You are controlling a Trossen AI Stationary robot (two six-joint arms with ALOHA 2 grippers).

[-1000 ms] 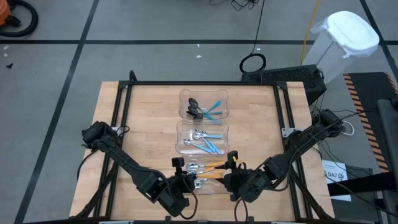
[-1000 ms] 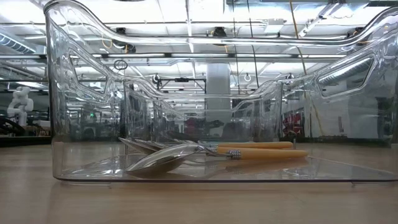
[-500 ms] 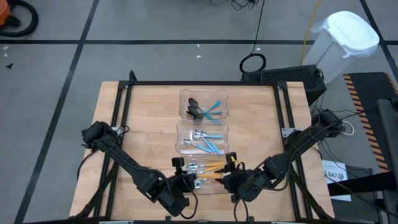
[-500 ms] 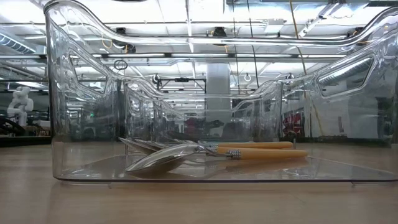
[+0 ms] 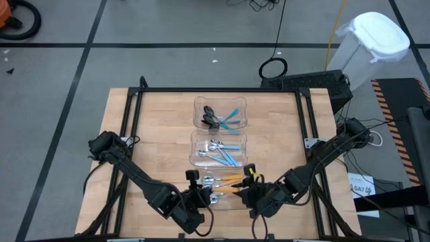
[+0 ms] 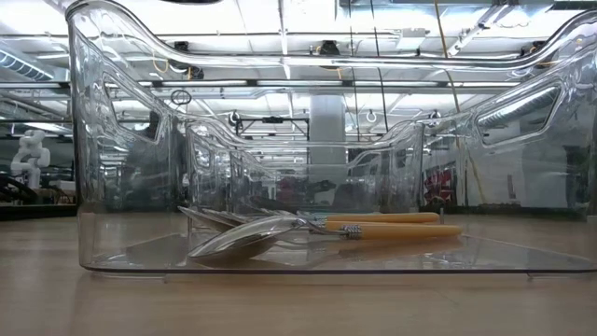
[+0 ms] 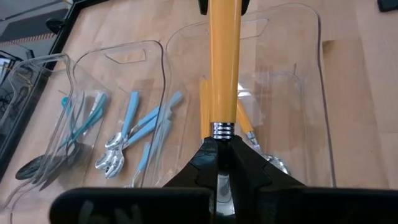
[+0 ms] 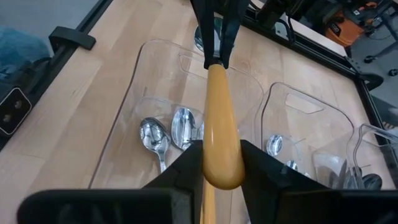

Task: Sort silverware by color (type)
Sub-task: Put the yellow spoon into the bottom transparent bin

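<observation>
Right now both arms share one orange-handled spoon (image 7: pixel 224 68) above the nearest clear bin (image 5: pixel 232 199): left gripper (image 7: pixel 222 163) clamped at its neck, right gripper (image 8: pixel 217 163) fingers pressing the handle's end.

— What sort of place is this?
— A robotics lab or workshop hall. Grey concrete floor (image 5: pixel 168 60) marked with dark tape lines, cables (image 5: pixel 273 67) trailing across it.
— Anything else?
— A butcher-block worktop (image 5: pixel 161 128) in a black metal frame (image 5: pixel 222 89), long ceiling light strips (image 6: pixel 308 63), and a white bin (image 5: pixel 373 44) beside it.
</observation>
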